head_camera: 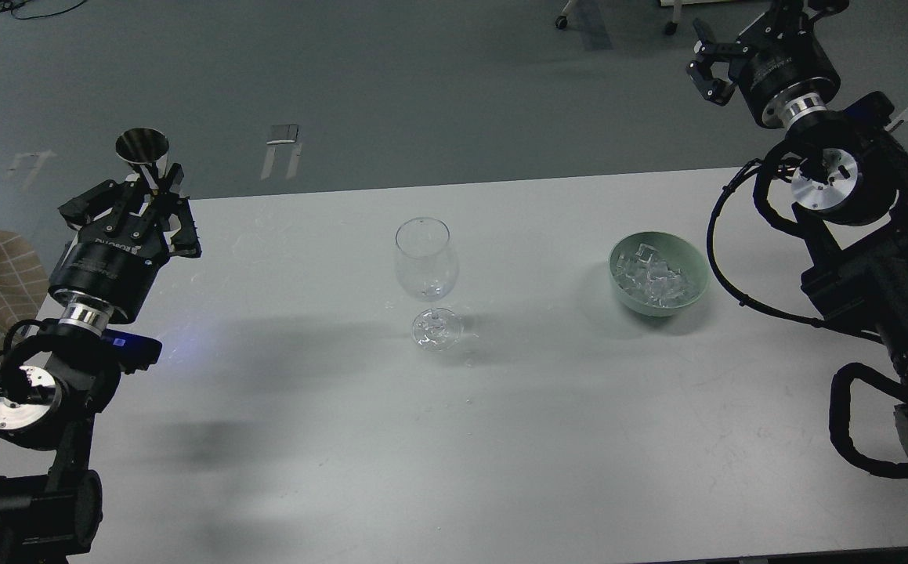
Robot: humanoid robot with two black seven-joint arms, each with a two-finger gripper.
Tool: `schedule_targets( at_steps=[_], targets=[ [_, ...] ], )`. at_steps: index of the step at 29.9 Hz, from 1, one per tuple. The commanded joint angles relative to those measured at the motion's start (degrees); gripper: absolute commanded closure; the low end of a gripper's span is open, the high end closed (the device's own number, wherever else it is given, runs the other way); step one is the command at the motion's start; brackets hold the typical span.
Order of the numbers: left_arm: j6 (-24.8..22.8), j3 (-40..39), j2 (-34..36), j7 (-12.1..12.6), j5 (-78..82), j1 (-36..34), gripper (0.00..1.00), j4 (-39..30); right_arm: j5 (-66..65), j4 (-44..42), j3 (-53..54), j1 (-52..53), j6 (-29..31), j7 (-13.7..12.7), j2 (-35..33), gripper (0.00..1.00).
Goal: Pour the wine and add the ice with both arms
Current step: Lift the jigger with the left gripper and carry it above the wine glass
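Desk (281,439): white, holds wine glass (425,270) mid-desk
Bowl (659,274): green, ice (653,280) inside, toward right edge
Left pincer (157,190): clamped on metal cup (142,147)
Right pincer (706,69): fingers apart, holding nothing

Clear ice cubes (655,278) in bowl (695,262)

Clear glossy wine glass (425,262), matt white table (328,439), shiny metal cup (142,146).

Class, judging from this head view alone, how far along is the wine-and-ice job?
Done: nothing obvious; the glass looks empty, though clear liquid would be hard to see. In hand: the left gripper holds a small metal cup raised at the table's left edge. Left: pouring, then moving ice from the green bowl; the right gripper is open, away from it.
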Motion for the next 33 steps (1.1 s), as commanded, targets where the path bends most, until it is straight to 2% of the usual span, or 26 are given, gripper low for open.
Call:
schedule_targets(
  at_steps=[1,3,5,14,26,33],
  targets=[
    [1.49,1.15,-0.01,1.62,1.45,0.15,1.00,-1.97,0.00,-0.05,0.00,-0.07,0.09,-0.01,0.00,0.00],
    [2.98,1.86,-0.10,3.72,1.45,0.24,1.00,-3.81,0.00,-0.05,-0.09,-0.25,0.09,-0.01,0.00,0.00],
    [4.30,2.03,-0.36,4.34,1.45,0.32,1.00,-5.91,0.00,-0.05,-0.09,-0.34,0.17,-0.01,0.00,0.00],
    [8.78,5.72,-2.47,4.26,1.63,1.20,1.00,-12.52,0.00,-0.05,0.00,-0.42,0.17,-0.01,0.00,0.00],
    [11.42,9.86,-3.88,3.82,8.39,-1.43,1.00,-12.52,0.00,0.04,0.00,-1.04,0.26,-0.01,-0.09,0.00],
    [12.13,11.78,-4.15,4.61,13.23,-1.79,1.00,-12.69,0.00,0.04,0.00,-1.04,0.26,-0.01,-0.09,0.00]
  ],
)
